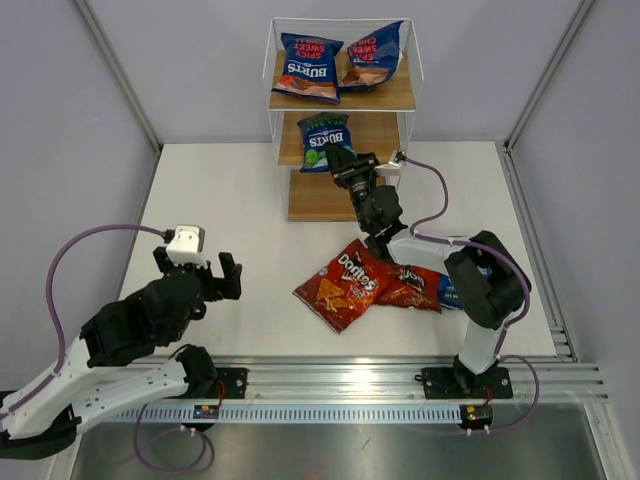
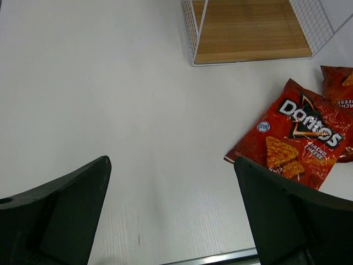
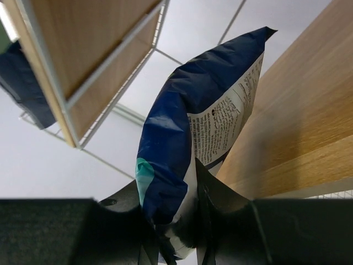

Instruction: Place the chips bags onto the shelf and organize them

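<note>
Burts bag (image 3: 176,121): dark blue, glossy, teal patch.
Pinched in right hand (image 3: 166,185), shelf board (image 3: 309,121) just beyond; left hand (image 2: 171,165) spread wide.

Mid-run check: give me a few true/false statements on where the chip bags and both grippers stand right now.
1. The right gripper is shut on a dark blue glossy Burts bag at the middle tier of the wooden three-tier shelf. True.
2. The left gripper holds a Doritos bag. False: the left gripper is open and empty. Both red-orange Doritos bags lie on the white table.
3. Two other dark blue bags lie on the shelf's top board. True.
4. A bag already lies on the shelf's bottom board. False: what shows of the bottom board in the left wrist view is bare wood.
</note>
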`<state>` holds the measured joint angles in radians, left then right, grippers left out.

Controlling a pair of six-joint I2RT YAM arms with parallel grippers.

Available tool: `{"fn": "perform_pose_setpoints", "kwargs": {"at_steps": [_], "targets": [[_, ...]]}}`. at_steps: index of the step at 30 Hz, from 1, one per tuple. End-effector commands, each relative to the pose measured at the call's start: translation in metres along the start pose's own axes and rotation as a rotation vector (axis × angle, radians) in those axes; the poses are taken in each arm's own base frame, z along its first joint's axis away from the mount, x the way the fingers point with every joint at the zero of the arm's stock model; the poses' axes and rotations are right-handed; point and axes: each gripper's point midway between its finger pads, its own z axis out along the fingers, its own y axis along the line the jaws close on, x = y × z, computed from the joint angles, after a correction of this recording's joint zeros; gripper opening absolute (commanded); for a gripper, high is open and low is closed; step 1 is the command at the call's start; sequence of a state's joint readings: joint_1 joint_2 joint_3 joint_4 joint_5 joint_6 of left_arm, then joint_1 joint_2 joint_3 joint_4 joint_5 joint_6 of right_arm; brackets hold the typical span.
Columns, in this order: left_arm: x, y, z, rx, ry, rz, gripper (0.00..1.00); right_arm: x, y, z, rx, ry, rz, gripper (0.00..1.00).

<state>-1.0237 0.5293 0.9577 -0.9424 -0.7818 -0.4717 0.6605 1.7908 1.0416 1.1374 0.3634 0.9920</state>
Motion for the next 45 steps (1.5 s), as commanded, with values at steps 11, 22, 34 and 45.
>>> {"fn": "perform_pose_setpoints", "kwargs": {"at_steps": [11, 22, 34, 45], "targets": [[-0.004, -0.011, -0.008, 0.122, -0.047, -0.042, 0.99, 0.013, 0.016, 0.041, 0.049, -0.163, -0.065, 0.32], [-0.004, -0.018, -0.01, 0.171, -0.054, -0.04, 0.99, 0.023, 0.002, 0.067, 0.091, -0.175, -0.128, 0.33], [-0.004, -0.022, -0.011, 0.198, -0.056, -0.032, 0.99, 0.031, -0.01, 0.088, 0.11, -0.142, -0.177, 0.36], [-0.002, -0.025, -0.01, 0.208, -0.049, -0.022, 0.99, 0.028, -0.007, 0.092, 0.126, -0.131, -0.216, 0.43]]}}
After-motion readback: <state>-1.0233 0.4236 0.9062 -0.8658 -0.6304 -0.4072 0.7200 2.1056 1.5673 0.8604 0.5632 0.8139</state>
